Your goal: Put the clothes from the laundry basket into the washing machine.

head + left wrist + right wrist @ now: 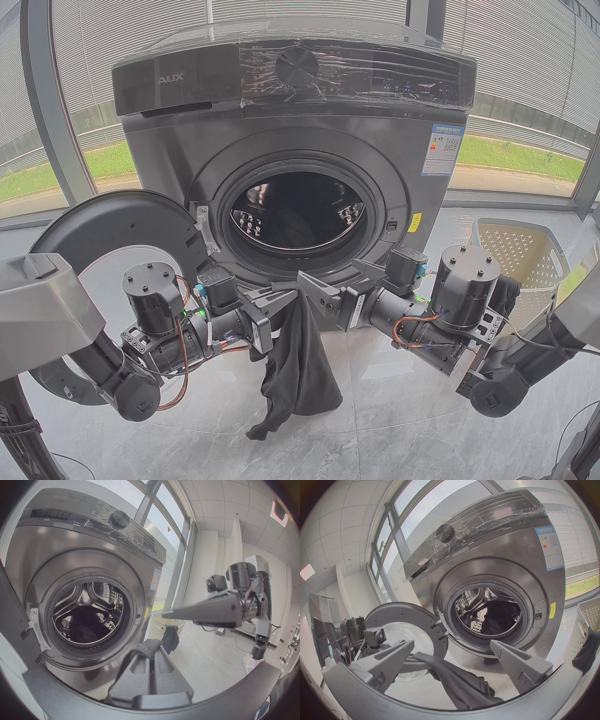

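A black garment (297,362) hangs toward the floor from my left gripper (284,292), which is shut on its top edge just below the washing machine's open drum (294,215). In the left wrist view the cloth (139,650) drapes over the closed left gripper (154,648). My right gripper (328,272) stands open right beside it, its fingers (518,664) spread wide with the garment (462,683) hanging below them. Dark clothes lie inside the drum (500,617). The laundry basket (531,250) stands to the right with a dark cloth (507,294) over its rim.
The round door (112,231) is swung fully open to the left, behind my left arm. Grey tiled floor (387,412) lies in front of the machine. Windows stand behind it.
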Motion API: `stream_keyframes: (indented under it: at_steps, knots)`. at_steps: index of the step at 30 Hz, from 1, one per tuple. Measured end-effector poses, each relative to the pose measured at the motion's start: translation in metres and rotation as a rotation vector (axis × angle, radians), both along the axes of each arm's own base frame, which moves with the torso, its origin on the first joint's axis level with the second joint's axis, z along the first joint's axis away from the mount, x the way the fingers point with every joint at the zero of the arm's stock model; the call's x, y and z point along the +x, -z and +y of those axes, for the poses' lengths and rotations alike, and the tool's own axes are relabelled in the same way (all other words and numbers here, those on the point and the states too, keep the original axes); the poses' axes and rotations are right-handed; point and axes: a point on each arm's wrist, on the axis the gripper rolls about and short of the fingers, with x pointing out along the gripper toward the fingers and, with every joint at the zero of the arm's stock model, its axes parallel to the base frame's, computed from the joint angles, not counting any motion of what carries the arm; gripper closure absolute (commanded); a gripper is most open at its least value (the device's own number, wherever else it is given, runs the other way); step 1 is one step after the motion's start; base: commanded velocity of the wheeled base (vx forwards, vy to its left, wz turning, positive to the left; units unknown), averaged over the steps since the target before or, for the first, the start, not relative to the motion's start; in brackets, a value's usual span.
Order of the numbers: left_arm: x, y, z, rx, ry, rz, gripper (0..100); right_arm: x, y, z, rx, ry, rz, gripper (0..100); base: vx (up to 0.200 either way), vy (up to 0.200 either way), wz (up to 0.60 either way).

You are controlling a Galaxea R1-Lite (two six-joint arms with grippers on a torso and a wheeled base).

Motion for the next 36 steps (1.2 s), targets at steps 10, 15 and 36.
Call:
stream_keyframes:
  at_steps: [10, 15, 36]
  knots:
    - [0.018, -0.017, -0.005, -0.057, -0.121, -0.061, 100, 0.000, 0.025, -0.013, -0.110, 0.026, 0.045, 0, 0.000, 0.000, 0.00]
    - [0.025, -0.027, -0.008, -0.088, -0.159, -0.093, 100, -0.004, 0.044, -0.012, -0.172, 0.005, 0.079, 0, 0.000, 0.000, 0.00]
    - [0.032, -0.044, -0.015, -0.125, -0.182, -0.135, 100, 0.047, 0.083, 0.016, -0.196, 0.030, 0.049, 0, 0.000, 0.000, 0.00]
